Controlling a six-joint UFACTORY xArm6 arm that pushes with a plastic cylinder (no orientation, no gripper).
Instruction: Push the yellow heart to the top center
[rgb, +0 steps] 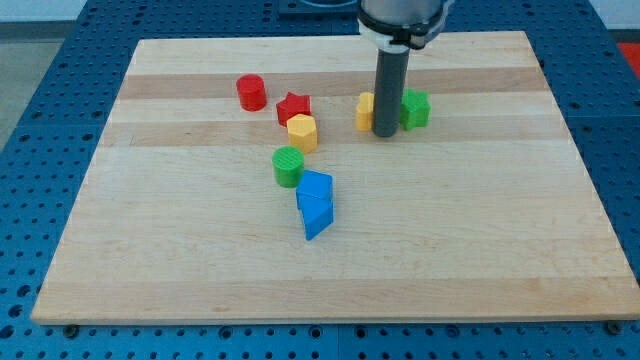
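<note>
1. Blue blocks (315, 203), two stacked shapes, well below-left of my tip (385, 133).
2. Yellow heart (366, 111) touching tip's left; green block (415, 109) just right.
3. No claw: bare rod only.

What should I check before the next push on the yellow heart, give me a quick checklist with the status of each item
1. My tip is down on the board: ok.
2. My tip is next to the yellow heart, on its right side in the view: ok.
3. My tip is below the heart so a push sends it toward the view's top: not ok, it sits beside it.
4. The green block is clear of my tip: cannot tell, it lies very close on the view's right.
5. The path from the heart to the top edge is free of blocks: ok.
6. The red star and the yellow hexagon are out of the way: ok.
</note>
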